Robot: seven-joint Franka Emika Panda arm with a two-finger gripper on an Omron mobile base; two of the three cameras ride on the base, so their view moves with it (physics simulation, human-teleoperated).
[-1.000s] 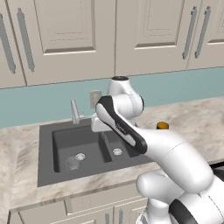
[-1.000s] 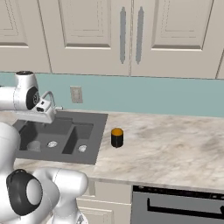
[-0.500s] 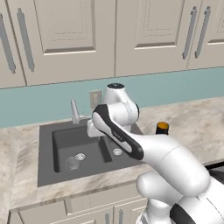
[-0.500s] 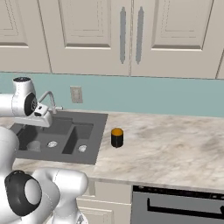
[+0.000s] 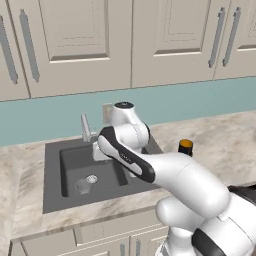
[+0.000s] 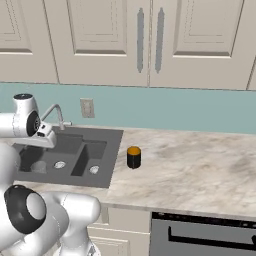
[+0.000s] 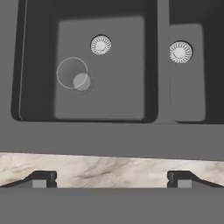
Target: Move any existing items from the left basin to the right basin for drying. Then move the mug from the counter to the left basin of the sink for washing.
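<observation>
Left base view, glass tumbler (image 5: 82, 186): upright in the left basin (image 5: 105, 167), near the front wall, just beside the drain.
Left base view, mug (image 5: 185, 147): on the tabletop (image 5: 220, 140), right of the sink (image 5: 52, 197).
Right base view, right basin (image 6: 96, 155): narrower well, nearer the mug; nothing seen in it.
Hand view, end effector (image 7: 111, 180): spread fully wide, holding nothing, above the front rim.
Hand view, advice: advance over the tumbler, centre on its rim, descend straight, close gently on the thin wall.
</observation>
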